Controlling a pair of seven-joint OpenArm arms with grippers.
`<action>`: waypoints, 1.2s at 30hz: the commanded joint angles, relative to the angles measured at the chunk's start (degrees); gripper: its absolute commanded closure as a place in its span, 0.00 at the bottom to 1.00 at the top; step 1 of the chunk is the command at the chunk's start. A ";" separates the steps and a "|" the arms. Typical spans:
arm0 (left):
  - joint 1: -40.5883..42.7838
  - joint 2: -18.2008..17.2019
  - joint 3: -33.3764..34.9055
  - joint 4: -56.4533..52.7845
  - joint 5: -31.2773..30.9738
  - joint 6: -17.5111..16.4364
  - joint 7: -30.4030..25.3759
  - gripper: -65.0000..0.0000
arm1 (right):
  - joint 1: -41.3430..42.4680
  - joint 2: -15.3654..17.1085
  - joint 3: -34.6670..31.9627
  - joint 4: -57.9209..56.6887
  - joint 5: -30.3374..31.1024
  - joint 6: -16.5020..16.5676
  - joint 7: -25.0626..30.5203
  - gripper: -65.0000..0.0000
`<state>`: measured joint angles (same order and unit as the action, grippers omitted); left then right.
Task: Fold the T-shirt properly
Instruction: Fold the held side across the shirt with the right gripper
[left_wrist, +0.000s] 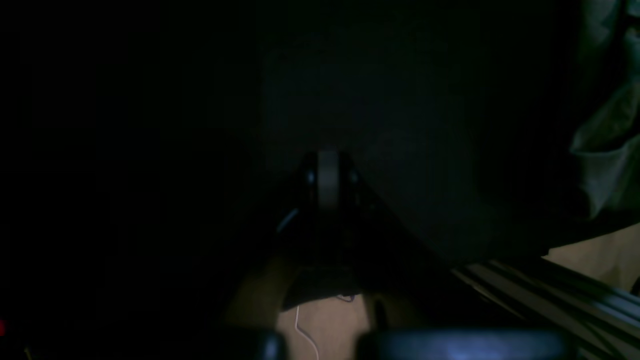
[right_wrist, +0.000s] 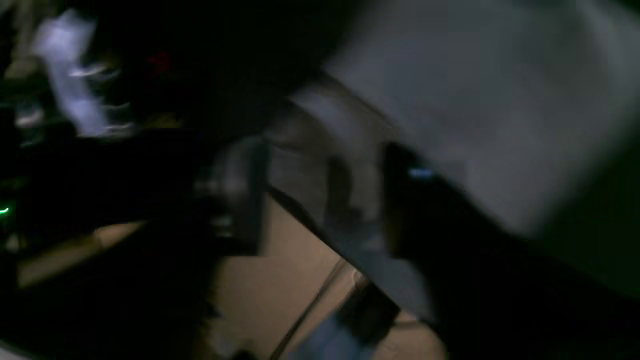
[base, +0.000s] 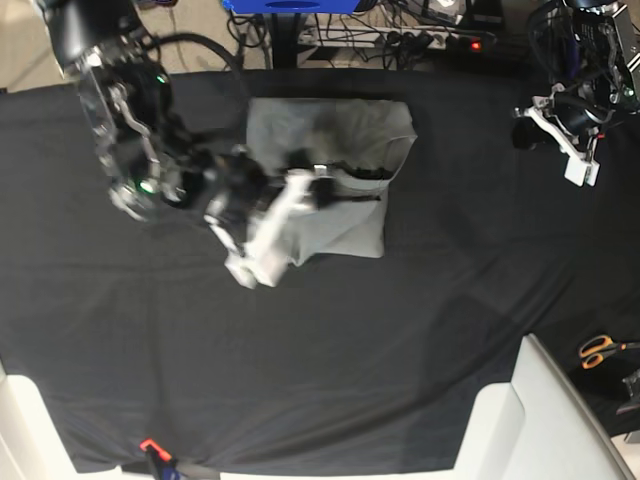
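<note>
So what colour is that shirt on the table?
Plain light grey T-shirt; the base view shows it best.

A black cloth (base: 400, 330) covers the desk. Orange-handled scissors (base: 600, 350) lie at its right edge, beside a white panel (base: 545, 420). A black power strip (base: 420, 40) with cables sits beyond the far edge.

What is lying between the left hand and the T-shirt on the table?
Only bare black cloth, seen in the base view. The left hand hangs at the far right, well apart from the T-shirt.
</note>
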<state>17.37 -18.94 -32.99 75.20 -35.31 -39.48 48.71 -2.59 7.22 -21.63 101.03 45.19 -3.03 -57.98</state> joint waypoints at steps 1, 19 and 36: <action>0.00 -1.15 -0.46 0.71 -0.87 -0.52 -0.93 1.00 | 0.61 -0.41 1.80 -0.24 1.10 1.49 1.40 0.77; 0.00 -1.15 -0.55 0.80 -0.87 -0.52 -0.93 1.00 | 8.26 -1.20 -0.66 -20.90 0.83 10.02 7.03 0.99; 0.00 -1.32 -0.63 0.80 -0.87 -0.52 -0.93 1.00 | 22.77 -12.37 -12.97 -38.92 0.74 10.02 13.18 0.99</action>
<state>17.45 -19.18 -33.19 75.20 -35.31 -39.48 48.69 18.70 -5.28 -34.89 61.34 45.50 6.76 -45.45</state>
